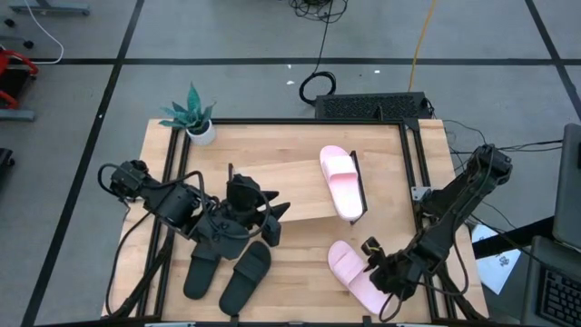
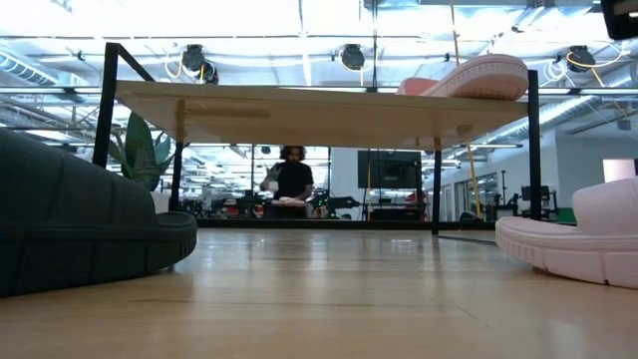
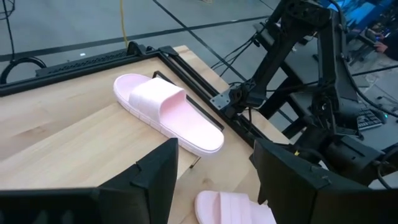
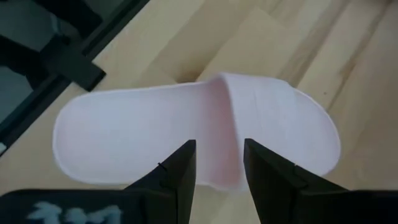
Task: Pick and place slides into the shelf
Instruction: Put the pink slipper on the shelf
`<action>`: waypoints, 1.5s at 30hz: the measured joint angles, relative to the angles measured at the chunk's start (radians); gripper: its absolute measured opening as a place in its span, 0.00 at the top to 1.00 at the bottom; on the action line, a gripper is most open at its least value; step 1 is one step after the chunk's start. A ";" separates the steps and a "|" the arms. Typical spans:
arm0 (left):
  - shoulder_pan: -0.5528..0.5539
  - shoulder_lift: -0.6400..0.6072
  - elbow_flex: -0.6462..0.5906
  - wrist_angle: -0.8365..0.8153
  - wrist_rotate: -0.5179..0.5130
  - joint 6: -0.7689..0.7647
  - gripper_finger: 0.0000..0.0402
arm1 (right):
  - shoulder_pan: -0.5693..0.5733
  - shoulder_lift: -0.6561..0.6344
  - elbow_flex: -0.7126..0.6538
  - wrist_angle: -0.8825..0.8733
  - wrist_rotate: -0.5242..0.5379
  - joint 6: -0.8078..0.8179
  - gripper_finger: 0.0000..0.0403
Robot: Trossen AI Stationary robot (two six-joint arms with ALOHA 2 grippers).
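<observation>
One pale pink slide lies sole-down on the right end of the shelf's wooden board; the low view shows this slide on top of the shelf. The second pink slide lies on the table. My right gripper is open and points down over it, one finger on each side of the strap's edge. Two black slides lie side by side on the table's near left. My left gripper hovers open above them, near the shelf's left end.
A potted plant stands at the table's far left corner. Black rails frame the tabletop, and a keyboard lies beyond the far edge. Bare board stays free on the shelf left of the pink slide. A person stands far off in the room.
</observation>
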 joint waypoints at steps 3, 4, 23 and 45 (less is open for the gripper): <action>0.001 0.000 0.000 0.000 0.000 0.000 0.48 | 0.000 0.000 -0.028 0.042 0.001 0.025 0.69; 0.001 0.000 0.000 0.000 0.000 0.000 0.48 | 0.000 0.000 -0.036 0.048 0.002 0.031 0.69; 0.000 0.000 0.000 0.000 0.008 -0.003 0.48 | -0.026 0.000 -0.152 0.172 0.132 0.048 0.69; -0.022 0.000 0.000 0.000 0.014 -0.003 0.48 | -0.024 0.064 -0.151 0.209 0.158 0.078 0.79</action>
